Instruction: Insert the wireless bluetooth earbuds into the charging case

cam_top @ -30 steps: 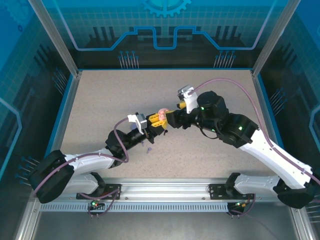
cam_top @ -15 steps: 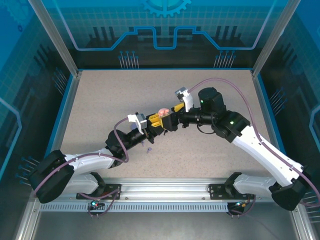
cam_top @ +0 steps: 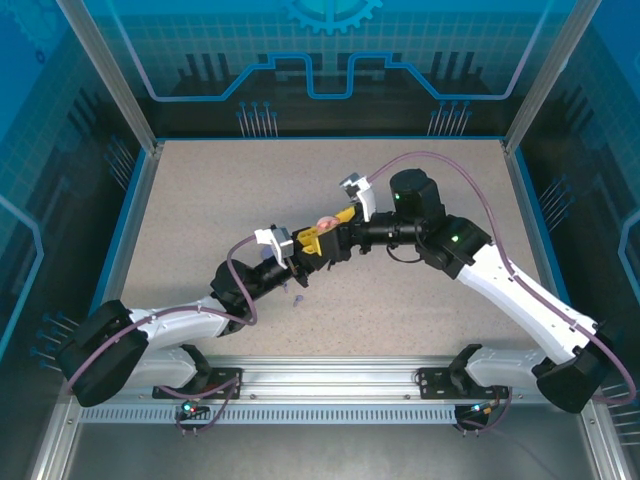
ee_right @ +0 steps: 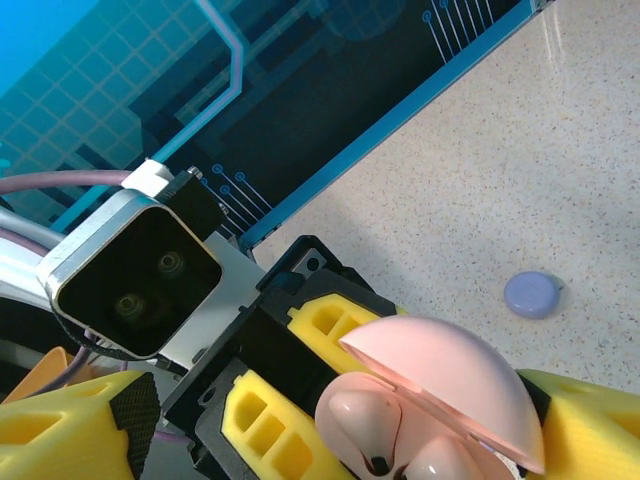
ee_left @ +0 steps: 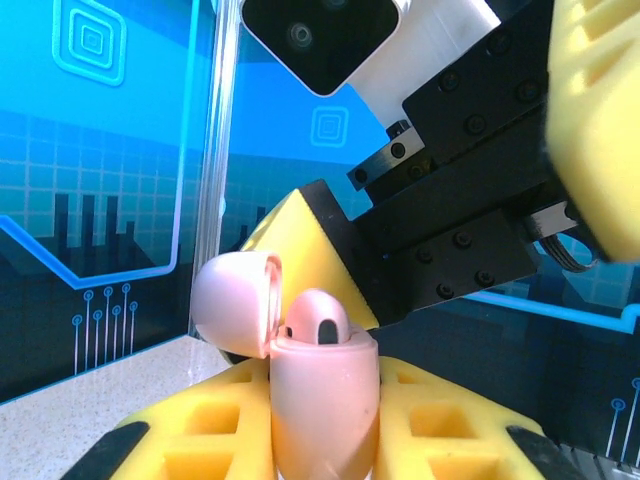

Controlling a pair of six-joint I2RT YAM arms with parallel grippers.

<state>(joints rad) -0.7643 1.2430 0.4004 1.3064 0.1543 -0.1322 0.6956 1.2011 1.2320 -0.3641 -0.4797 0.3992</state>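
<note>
My left gripper (cam_top: 311, 241) is shut on a pale pink charging case (ee_left: 325, 400), held upright above the table with its lid (ee_left: 235, 300) swung open. Two pale pink earbuds (ee_right: 365, 420) sit in the case's sockets, and one rounded top (ee_left: 318, 318) pokes above the rim. My right gripper (cam_top: 333, 228) is open, its yellow fingers (ee_right: 60, 430) spread wide on either side of the case and clear of it. One right finger (ee_left: 300, 240) stands just behind the lid. The case (cam_top: 325, 222) shows as a pink spot where the two grippers meet.
A lilac round case (ee_right: 531, 294) lies on the speckled table beyond the grippers. A tiny lilac earbud (cam_top: 298, 301) lies on the table near the left forearm. The blue back rim (ee_right: 400, 130) and glass walls enclose the table.
The right arm has swung its wrist further left and toward the back, and its jaws have spread wider around the case. The left arm and the case have stayed still.
</note>
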